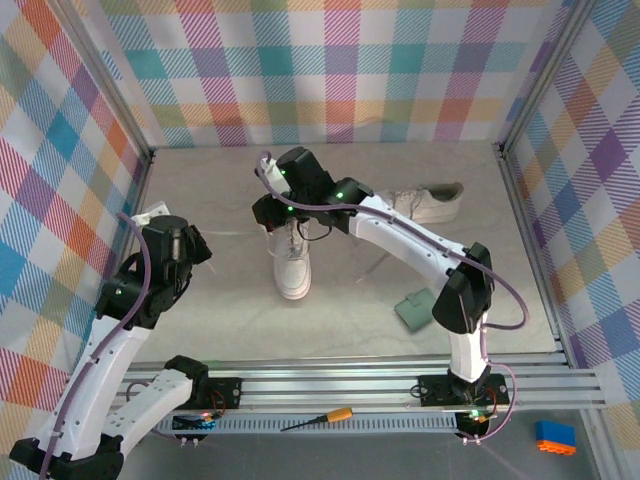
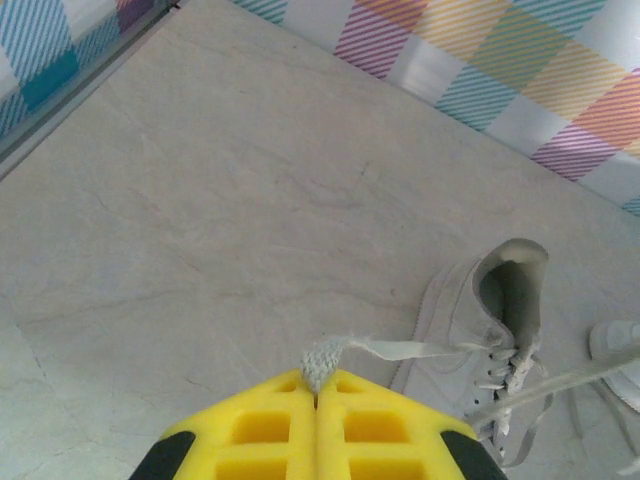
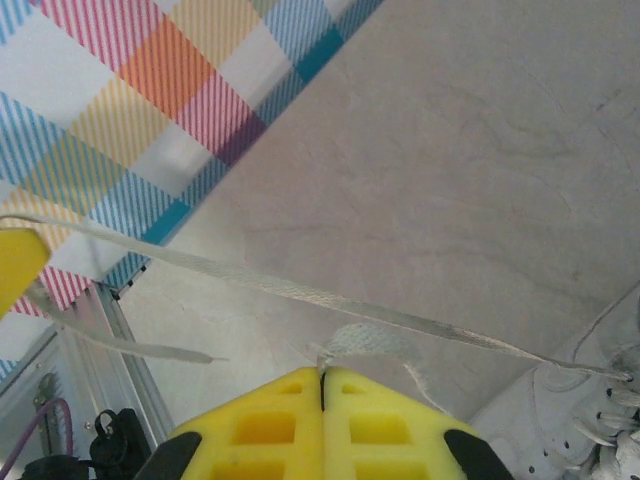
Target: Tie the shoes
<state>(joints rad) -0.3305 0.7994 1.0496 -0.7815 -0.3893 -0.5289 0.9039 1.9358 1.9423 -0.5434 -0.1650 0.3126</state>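
One white shoe [image 1: 292,262] stands mid-table with its toe toward me, also seen in the left wrist view [image 2: 465,335]. The other shoe [image 1: 430,203] lies at the back right. My left gripper [image 2: 318,378] is shut on the end of a white lace [image 2: 400,349], which runs taut to the near shoe. In the top view it [image 1: 188,245] sits left of that shoe. My right gripper [image 3: 322,372] is shut on a second lace end [image 3: 365,340] and hovers over the shoe's opening [image 1: 280,205]. The left-held lace [image 3: 300,290] stretches across the right wrist view.
A small green square pad [image 1: 414,310] lies on the table right of the near shoe. A screwdriver [image 1: 320,418] and a blue-orange block [image 1: 555,437] rest below the front rail. Plaid walls enclose the left, back and right sides.
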